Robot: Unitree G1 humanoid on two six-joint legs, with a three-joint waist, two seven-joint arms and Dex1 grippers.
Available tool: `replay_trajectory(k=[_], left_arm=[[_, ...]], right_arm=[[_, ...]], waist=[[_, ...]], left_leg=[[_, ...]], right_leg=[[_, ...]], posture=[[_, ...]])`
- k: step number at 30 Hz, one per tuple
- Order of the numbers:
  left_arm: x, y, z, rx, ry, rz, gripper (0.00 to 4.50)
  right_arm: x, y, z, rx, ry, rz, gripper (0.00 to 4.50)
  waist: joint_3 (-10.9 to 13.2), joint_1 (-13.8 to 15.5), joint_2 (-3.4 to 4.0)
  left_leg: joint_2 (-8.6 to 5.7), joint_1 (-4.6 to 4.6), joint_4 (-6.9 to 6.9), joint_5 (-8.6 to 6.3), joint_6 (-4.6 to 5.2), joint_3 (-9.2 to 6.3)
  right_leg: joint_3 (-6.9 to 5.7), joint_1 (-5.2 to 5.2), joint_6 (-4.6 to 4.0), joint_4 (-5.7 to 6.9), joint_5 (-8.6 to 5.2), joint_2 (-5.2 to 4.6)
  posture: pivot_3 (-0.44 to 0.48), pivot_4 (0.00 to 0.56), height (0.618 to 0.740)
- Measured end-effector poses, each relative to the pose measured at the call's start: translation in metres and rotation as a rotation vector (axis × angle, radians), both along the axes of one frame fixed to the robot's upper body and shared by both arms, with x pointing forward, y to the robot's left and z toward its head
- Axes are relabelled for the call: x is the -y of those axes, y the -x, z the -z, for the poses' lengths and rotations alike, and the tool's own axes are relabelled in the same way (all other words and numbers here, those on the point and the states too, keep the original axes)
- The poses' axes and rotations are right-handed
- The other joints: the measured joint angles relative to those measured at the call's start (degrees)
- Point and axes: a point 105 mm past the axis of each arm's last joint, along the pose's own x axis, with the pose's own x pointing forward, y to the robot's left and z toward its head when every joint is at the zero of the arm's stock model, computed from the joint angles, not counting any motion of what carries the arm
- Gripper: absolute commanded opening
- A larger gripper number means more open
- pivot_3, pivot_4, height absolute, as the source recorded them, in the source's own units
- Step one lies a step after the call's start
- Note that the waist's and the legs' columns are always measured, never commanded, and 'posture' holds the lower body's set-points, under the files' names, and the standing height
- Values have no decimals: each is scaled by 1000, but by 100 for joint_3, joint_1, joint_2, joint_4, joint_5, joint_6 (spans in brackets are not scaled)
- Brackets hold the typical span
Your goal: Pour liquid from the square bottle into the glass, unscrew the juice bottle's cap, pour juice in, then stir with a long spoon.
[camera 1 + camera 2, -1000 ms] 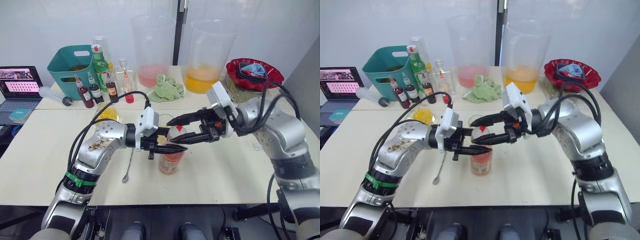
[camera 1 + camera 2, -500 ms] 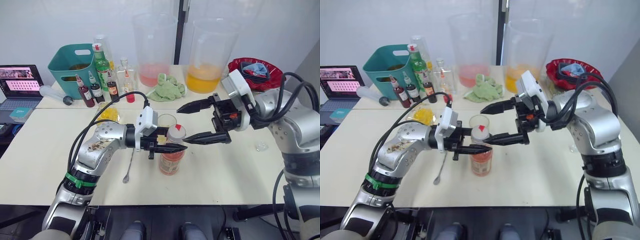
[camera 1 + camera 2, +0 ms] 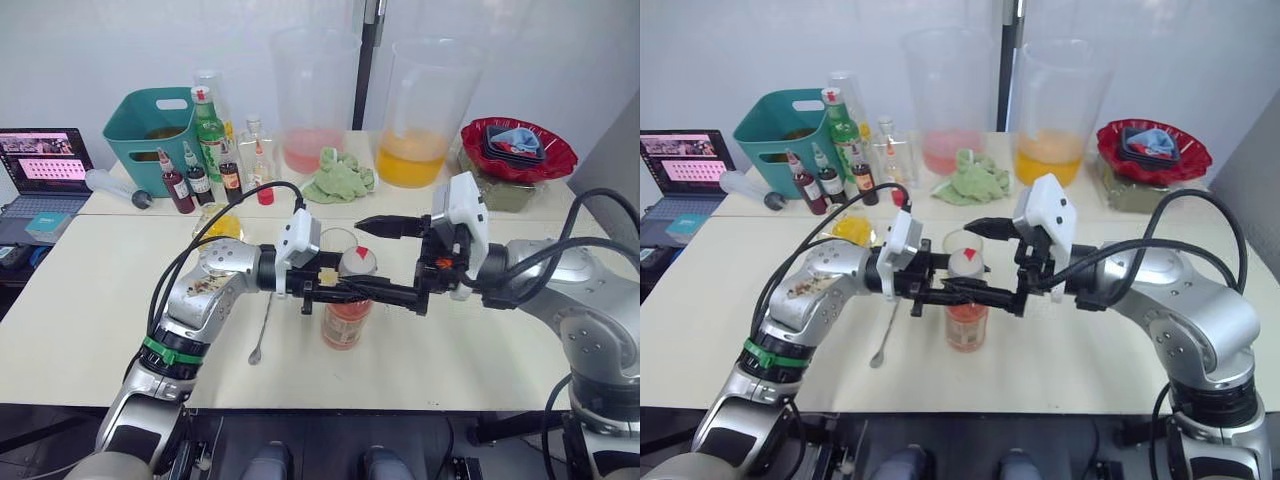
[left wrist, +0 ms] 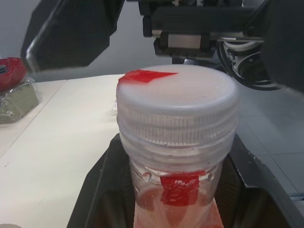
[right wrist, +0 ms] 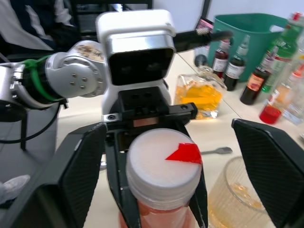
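Right tool now straddling cap, pink-orange juice bottle capped

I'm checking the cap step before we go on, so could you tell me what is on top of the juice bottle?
The white cap, marked with a red triangle, sits on the juice bottle. The left gripper clamps the neck below it. The threads under the cap are covered.

Pale bench against a plain white wall

The cream bench shows a seam between two joined tops. Behind it a white wall is split by a dark vertical post; an open laptop sits far left.
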Motion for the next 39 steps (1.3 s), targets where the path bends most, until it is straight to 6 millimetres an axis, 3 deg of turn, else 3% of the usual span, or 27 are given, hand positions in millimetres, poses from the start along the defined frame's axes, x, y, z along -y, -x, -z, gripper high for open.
replay_trajectory(k=[3,5,14,22,24,26,27,29,34,39], left_arm=[[0,-1,0,3,-1,-1,1626],[0,-1,0,5,-1,-1,1626],[-2,3,-1,21,-9,-7,1626],[-5,6,-3,43,-32,-21,1626],[-5,5,-3,40,-35,-30,1626],[-5,7,-3,42,-32,-35,1626],[-5,7,-3,43,-31,-35,1626],[-4,8,-3,42,-29,-40,1626],[-3,7,-3,33,-27,-47,1626],[-1,2,-4,30,-23,-48,1626]], right_arm=[[-2,2,2,-16,5,7,2185],[-3,3,3,-12,10,3,1677],[-1,2,4,41,68,-183,1647],[-2,-17,-1,51,156,-546,1647],[-3,-21,-4,42,183,-593,2672],[-2,-25,-5,19,199,-611,3306],[-1,-25,-5,14,200,-612,3865],[2,-23,-4,-17,206,-610,4429],[14,-13,-13,-3,176,-522,4472],[18,-9,-9,25,104,-353,4472]], waist=[[0,-2,0],[0,-1,0],[0,-13,0],[0,-110,0],[-1,-108,0],[0,-86,0],[0,-82,0],[0,-71,0],[-1,-72,0],[-1,-50,0]], left_leg=[[1,0,0,0,0,0],[1,1,0,0,0,0],[-2,10,0,1,1,5],[4,17,0,1,2,8],[4,15,-1,1,2,5],[6,8,-1,1,2,0],[5,6,-1,1,2,0],[3,-2,-1,1,2,-1],[5,0,-1,0,2,-1],[3,0,0,1,1,0]], right_leg=[[0,0,0,0,0,2],[0,1,0,-1,0,2],[0,11,1,-8,0,6],[0,11,0,-5,0,9],[-1,8,-1,-2,0,9],[-2,4,-1,-2,1,4],[-2,3,-1,-2,1,3],[-2,-6,-1,-1,2,-1],[-3,-4,-1,-2,2,1],[0,-1,0,-3,3,0]], posture=[[0,150,740],[0,150,740],[0,150,740],[0,150,740],[0,150,740],[0,150,740],[0,150,740],[0,150,740],[0,150,740],[0,150,740]])
